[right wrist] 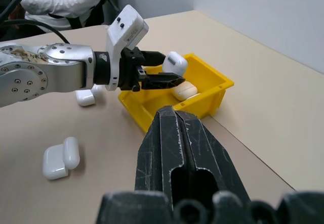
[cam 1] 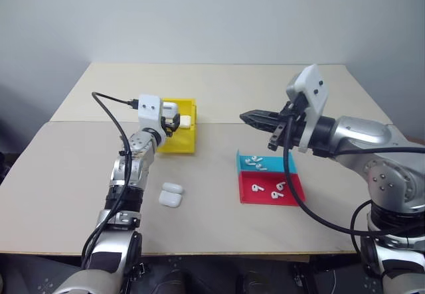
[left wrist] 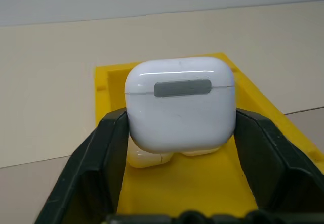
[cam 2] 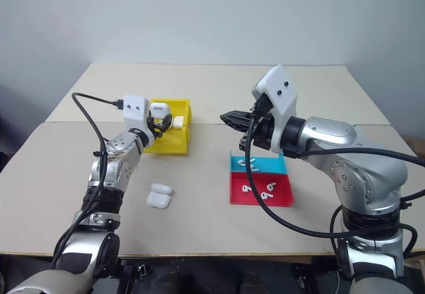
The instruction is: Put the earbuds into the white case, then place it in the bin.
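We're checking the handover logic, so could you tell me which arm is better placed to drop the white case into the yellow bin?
The left. Its gripper has the white case between its fingers, right over the bin. The right gripper is shut, holds nothing, and hangs over the two-compartment tray, off to the side.

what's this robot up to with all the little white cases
The left pincer has a closed white case between its fingers over the yellow bin, where another case already lies. It still grips the case. The right pincer is shut and empty, above the table near the red and cyan tray holding loose earbuds. Two more cases sit on the table.
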Robot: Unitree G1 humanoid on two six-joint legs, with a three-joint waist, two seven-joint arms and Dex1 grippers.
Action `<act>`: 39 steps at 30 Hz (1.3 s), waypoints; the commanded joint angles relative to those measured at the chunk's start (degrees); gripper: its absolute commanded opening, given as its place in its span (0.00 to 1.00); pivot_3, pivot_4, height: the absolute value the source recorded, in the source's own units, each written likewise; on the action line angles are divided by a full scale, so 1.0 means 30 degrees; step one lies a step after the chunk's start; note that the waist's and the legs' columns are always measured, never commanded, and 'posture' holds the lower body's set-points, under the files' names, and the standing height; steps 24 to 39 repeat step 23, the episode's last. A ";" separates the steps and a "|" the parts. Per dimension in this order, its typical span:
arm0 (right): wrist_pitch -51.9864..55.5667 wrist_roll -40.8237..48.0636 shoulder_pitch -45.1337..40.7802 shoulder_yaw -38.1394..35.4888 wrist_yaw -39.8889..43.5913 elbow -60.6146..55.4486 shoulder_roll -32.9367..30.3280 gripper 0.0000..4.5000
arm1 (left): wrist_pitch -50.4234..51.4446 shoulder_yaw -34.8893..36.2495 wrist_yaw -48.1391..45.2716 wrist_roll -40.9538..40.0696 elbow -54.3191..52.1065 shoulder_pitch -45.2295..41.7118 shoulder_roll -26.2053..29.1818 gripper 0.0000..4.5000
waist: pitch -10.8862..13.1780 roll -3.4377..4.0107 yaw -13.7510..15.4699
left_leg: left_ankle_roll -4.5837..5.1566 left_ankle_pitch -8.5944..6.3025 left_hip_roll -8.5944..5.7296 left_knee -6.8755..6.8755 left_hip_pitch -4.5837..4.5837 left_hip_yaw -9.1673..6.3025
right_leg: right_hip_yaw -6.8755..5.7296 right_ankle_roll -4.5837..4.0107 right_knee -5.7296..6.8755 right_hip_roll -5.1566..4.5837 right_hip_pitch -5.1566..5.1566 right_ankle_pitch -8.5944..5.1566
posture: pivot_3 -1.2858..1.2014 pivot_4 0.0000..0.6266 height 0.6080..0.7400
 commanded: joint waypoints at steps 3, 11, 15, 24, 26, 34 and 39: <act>-0.0106 0.0427 0.0114 -0.0376 -0.0153 -0.0795 -0.0230 0.00 | -0.0648 0.0488 -0.0611 -0.0487 -0.2716 0.0451 0.0425 0.99 | 0.0000 0.0000 -0.0007 | -0.0002 0.0001 0.0001 0.0001 0.0000 -0.0001 | 0.0001 0.0000 0.0006 0.0001 0.0000 0.0000 | 0.52 0.24 1.00; -0.3680 -0.1228 0.2598 -0.0523 -0.0733 -0.0934 0.0618 0.00 | 0.4003 0.2965 -0.5406 -0.5726 -1.0976 0.4287 0.4574 0.99 | -0.0001 -0.0001 -0.0216 | -0.0020 0.0012 0.0017 -0.0010 0.0010 0.0001 | 0.0018 0.0000 0.0025 0.0004 -0.0011 0.0000 | 0.52 0.24 1.00; -0.5047 -0.1926 0.4407 -0.0291 0.0089 -0.1226 0.0111 0.00 | 0.6607 0.5211 -0.7624 -0.8714 -1.5278 0.7451 0.7932 0.99 | 0.0000 -0.0001 -0.0253 | -0.0020 0.0010 0.0020 -0.0026 0.0035 -0.0001 | 0.0028 0.0003 0.0010 0.0004 0.0009 -0.0003 | 0.52 0.24 1.00; -0.8571 -0.3058 0.7327 -0.0830 0.3778 0.0106 -0.2115 0.00 | 0.9455 1.1179 -0.9404 -1.4062 -2.1645 1.4861 1.0699 0.99 | 0.0001 -0.0002 -0.0211 | -0.0019 0.0004 0.0025 -0.0041 0.0077 -0.0011 | 0.0037 0.0003 -0.0004 0.0001 0.0034 -0.0008 | 0.52 0.24 1.00; -0.8571 -0.3058 0.7327 -0.0830 0.3778 0.0106 -0.2115 0.00 | 0.9455 1.1179 -0.9404 -1.4062 -2.1645 1.4861 1.0699 0.99 | 0.0001 -0.0002 -0.0211 | -0.0019 0.0004 0.0025 -0.0041 0.0077 -0.0011 | 0.0037 0.0003 -0.0004 0.0001 0.0034 -0.0008 | 0.52 0.24 1.00; -0.8571 -0.3058 0.7327 -0.0830 0.3778 0.0106 -0.2115 0.00 | 0.9455 1.1179 -0.9404 -1.4062 -2.1645 1.4861 1.0699 0.99 | 0.0001 -0.0002 -0.0211 | -0.0019 0.0004 0.0025 -0.0041 0.0077 -0.0011 | 0.0037 0.0003 -0.0004 0.0001 0.0034 -0.0008 | 0.52 0.24 1.00; -0.8571 -0.3058 0.7327 -0.0830 0.3778 0.0106 -0.2115 0.00 | 0.9455 1.1179 -0.9404 -1.4062 -2.1645 1.4861 1.0699 0.99 | 0.0001 -0.0002 -0.0211 | -0.0019 0.0004 0.0025 -0.0041 0.0077 -0.0011 | 0.0037 0.0003 -0.0004 0.0001 0.0034 -0.0008 | 0.52 0.24 1.00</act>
